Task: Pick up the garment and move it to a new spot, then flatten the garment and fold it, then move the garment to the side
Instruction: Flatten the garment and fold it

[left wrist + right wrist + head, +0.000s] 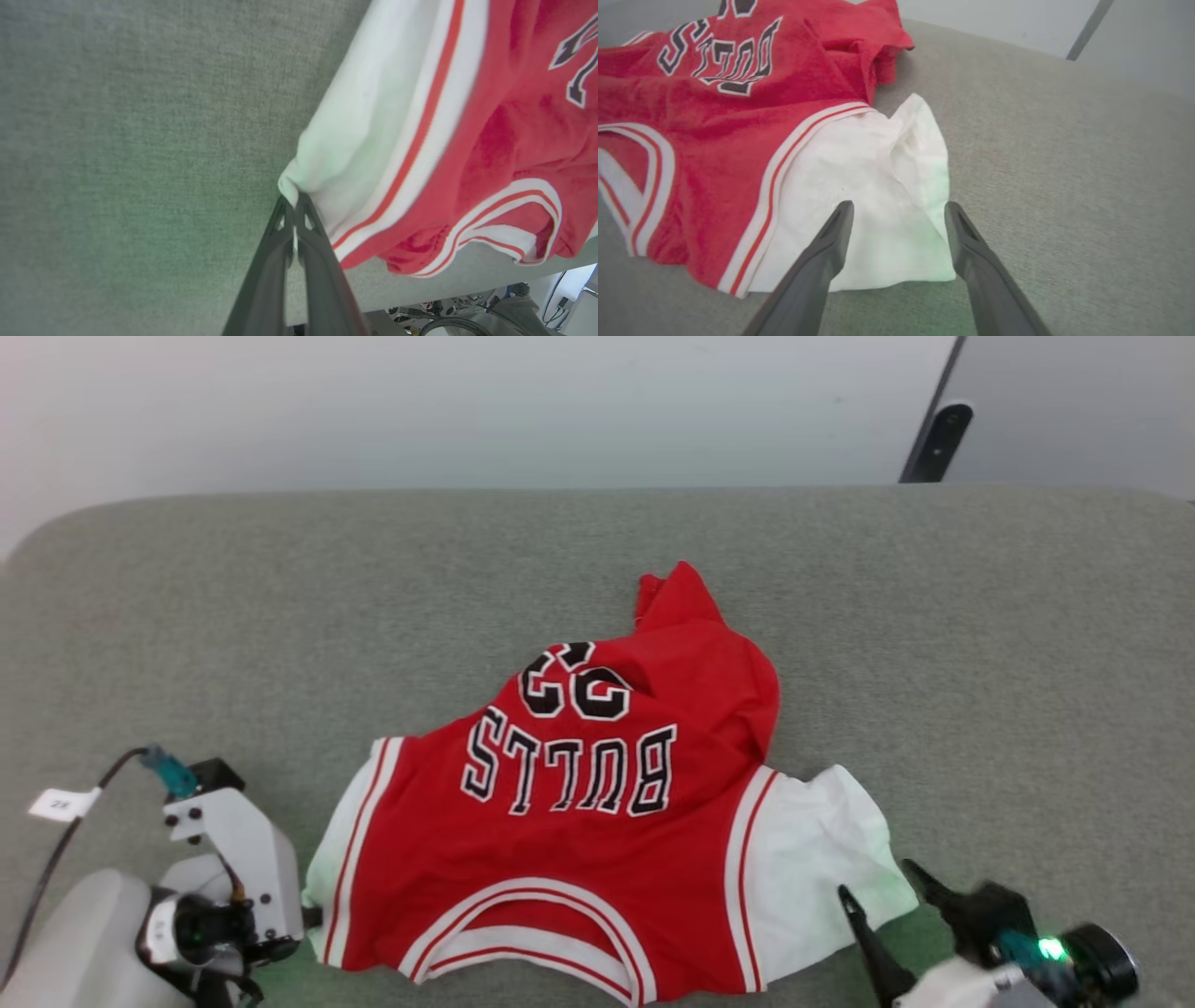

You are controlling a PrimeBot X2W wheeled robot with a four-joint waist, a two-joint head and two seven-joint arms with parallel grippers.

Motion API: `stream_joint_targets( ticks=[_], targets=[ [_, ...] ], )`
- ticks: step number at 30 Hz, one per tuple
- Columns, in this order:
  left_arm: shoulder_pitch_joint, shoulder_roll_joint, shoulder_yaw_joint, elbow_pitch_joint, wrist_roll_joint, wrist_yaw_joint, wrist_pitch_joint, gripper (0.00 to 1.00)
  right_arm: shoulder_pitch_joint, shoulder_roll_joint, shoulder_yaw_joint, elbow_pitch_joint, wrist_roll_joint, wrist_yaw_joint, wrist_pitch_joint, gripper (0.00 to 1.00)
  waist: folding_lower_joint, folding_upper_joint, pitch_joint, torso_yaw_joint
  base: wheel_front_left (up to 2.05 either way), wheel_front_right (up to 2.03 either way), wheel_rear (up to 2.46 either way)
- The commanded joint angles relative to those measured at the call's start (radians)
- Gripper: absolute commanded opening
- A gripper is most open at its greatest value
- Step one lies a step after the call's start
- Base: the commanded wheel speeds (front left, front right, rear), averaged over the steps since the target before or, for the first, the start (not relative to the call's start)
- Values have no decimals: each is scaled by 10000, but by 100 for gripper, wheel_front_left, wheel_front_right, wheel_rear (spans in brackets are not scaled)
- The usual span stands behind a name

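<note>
The garment [579,840] is a red jersey with white sleeves, lying crumpled with its "BULLS" lettering up and its collar toward me. In the left wrist view my left gripper [293,201] is shut on the edge of the garment's [467,140] white sleeve [355,140]. The left wrist housing [233,868] sits beside that sleeve at the lower left of the head view. My right gripper [878,879] stands open at the other white sleeve [822,859]. In the right wrist view its fingers straddle the sleeve's [878,186] near end, with the right gripper [900,205] just above the cloth.
A grey-green padded table [280,616] carries the garment, with bare surface on all sides. A pale wall and a dark slanted bar [938,439] stand behind it. The table's near edge [467,284] has cables below it.
</note>
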Motion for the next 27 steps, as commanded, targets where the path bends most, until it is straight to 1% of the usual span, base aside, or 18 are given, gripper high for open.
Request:
stream_joint_targets(
  ticks=[1,3,5,7,9,11,14,17,18,19,20,22,24,25,27],
  targets=[
    [-106,-76,-65,19,112,-82,-33,0,-297,-290,353,-109,385,-14,547,100,0,0,-54,158,0,0,0],
    [-160,-168,-129,40,99,-146,-66,0,-534,-564,841,-169,1113,-13,1679,100,0,0,-74,275,0,0,0],
    [-245,-225,-190,63,116,-179,-65,0,-773,-817,1076,-279,1708,-13,2798,100,0,0,-79,393,0,0,0],
    [-353,-296,-257,82,160,-221,-77,0,-952,-1018,1304,-420,2140,-13,3888,100,0,0,-79,518,0,0,0],
    [-404,-369,-307,114,176,-250,-97,0,-1019,-1069,1374,-524,2598,-13,4945,100,0,0,-63,633,0,0,0],
    [-503,-433,-333,127,157,-288,-141,0,-1138,-1210,1524,-735,2845,-14,5797,100,0,0,-22,735,0,0,0],
    [-639,-511,-379,155,157,-354,-166,0,-1161,-1273,1579,-897,2964,-13,6770,100,0,0,88,866,0,0,0],
    [-772,-577,-401,224,158,-432,-269,0,-1288,-1264,1611,-833,2730,-13,7203,100,0,0,215,950,0,0,0],
    [-797,-607,-407,259,157,-464,-309,0,-1320,-1189,1562,-721,2736,-13,7296,95,0,0,254,974,0,0,0],
    [-831,-642,-423,307,160,-497,-329,0,-1354,-1097,1535,-593,2719,-13,7337,41,0,0,286,996,0,0,0],
    [-858,-678,-430,352,141,-518,-352,0,-1417,-1094,1554,-489,2594,-13,7341,0,0,0,310,1019,0,0,0],
    [-923,-720,-449,452,115,-551,-391,0,-1482,-948,1528,-218,2601,-13,7324,0,0,0,334,1042,0,0,0],
    [-947,-765,-466,570,102,-599,-414,0,-1573,-937,1559,-50,2581,-13,7361,0,0,0,336,1054,0,0,0],
    [-963,-764,-470,629,94,-617,-419,0,-1620,-883,1436,13,2733,-13,7394,0,0,0,324,1047,0,0,0],
    [-1088,-720,-469,695,74,-666,-373,0,-1768,-944,1353,18,2894,-13,7512,0,0,0,278,1023,0,0,0]
  ],
)
